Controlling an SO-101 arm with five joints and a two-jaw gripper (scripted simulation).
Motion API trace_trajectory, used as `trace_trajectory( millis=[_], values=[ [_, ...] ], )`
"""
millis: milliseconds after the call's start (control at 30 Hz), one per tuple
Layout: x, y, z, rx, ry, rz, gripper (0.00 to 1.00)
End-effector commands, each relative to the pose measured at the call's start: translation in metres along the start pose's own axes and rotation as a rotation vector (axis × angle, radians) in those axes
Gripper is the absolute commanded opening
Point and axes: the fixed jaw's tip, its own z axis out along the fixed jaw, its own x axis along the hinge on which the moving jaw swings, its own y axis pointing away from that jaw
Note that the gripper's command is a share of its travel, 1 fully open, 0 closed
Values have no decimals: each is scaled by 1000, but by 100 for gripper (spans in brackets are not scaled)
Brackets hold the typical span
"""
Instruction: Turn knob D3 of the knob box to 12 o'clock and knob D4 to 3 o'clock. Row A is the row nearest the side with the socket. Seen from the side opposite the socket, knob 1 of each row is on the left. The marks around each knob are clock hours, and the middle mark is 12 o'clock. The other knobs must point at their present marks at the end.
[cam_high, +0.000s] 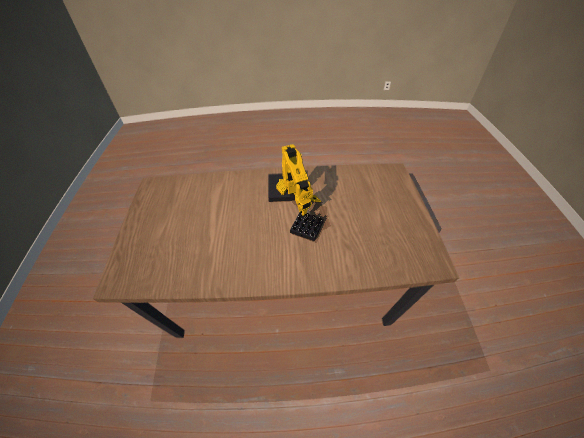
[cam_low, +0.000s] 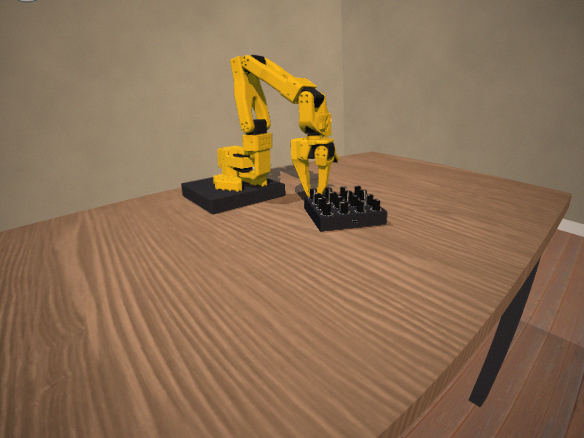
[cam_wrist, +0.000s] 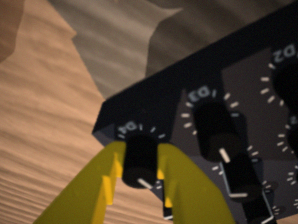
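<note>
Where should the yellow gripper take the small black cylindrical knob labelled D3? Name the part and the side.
Grip the black cylindrical knob D3 by its round side wall, one finger either side, coming straight down from above along its axis. It stands upright and neighbours crowd it, so only the top is free. The yellow gripper is now shut on knob D4 in just that way.

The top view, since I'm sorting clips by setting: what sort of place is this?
Likely a bare indoor room used as a robot test area. It has plain walls, a plank floor and a wall outlet. A single wooden table carries only the yellow arm and knob box.
</note>
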Motion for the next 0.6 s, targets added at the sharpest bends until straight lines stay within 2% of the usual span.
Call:
trace_trajectory(
  millis=[0, 567],
  values=[
    [0, 2, 1, -14, -5, 84, 1],
    [-2, 1, 1, -15, -3, 346, 1]
  ],
)
